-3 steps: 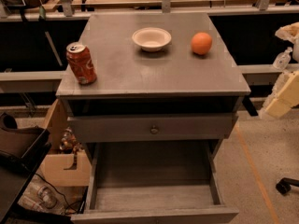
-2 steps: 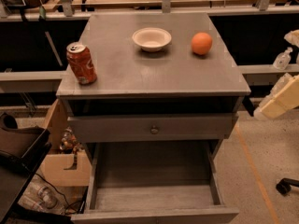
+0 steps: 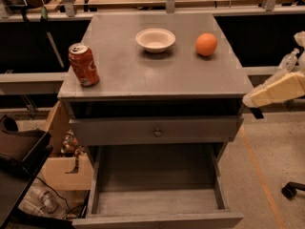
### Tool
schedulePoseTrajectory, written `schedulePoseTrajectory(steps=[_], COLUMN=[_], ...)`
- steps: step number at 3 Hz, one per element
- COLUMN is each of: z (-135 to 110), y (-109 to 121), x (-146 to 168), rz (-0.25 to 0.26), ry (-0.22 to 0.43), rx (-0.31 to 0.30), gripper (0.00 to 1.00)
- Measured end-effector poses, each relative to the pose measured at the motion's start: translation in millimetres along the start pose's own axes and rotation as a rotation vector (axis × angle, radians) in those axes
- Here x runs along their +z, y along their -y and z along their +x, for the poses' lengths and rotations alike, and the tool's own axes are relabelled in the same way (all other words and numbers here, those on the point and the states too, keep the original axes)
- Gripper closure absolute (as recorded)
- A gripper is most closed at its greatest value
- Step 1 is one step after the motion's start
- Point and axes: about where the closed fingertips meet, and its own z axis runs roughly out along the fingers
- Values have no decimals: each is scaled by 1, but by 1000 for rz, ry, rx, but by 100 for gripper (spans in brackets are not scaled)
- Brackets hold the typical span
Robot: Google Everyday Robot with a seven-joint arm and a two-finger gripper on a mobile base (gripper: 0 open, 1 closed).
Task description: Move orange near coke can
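The orange (image 3: 206, 44) sits on the grey cabinet top (image 3: 157, 75) at the back right. The coke can (image 3: 84, 64), red-orange with a silver top, stands upright near the front left edge. They are far apart, with a white bowl between them at the back. My gripper (image 3: 252, 101) is at the right edge of the camera view, at the end of a cream-coloured arm (image 3: 281, 87). It is beside the cabinet's front right corner, below and in front of the orange, touching neither object.
A white bowl (image 3: 155, 39) stands at the back middle of the top. The upper drawer (image 3: 157, 130) is closed; the bottom drawer (image 3: 157, 204) is pulled out. A cardboard box (image 3: 62, 171) and clutter lie at the left. Benches run behind.
My arm has moved left, closer to the cabinet's front right corner. The orange, can and bowl have not moved.
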Motion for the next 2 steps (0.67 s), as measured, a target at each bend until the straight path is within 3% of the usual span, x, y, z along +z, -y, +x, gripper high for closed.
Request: schedulePoseTrajectory(steps=[1,2], z=[-12,-12], y=[5,5], x=[10,10], rz=[18,18], ry=[114,114], rx=[55,55], gripper=[0,0])
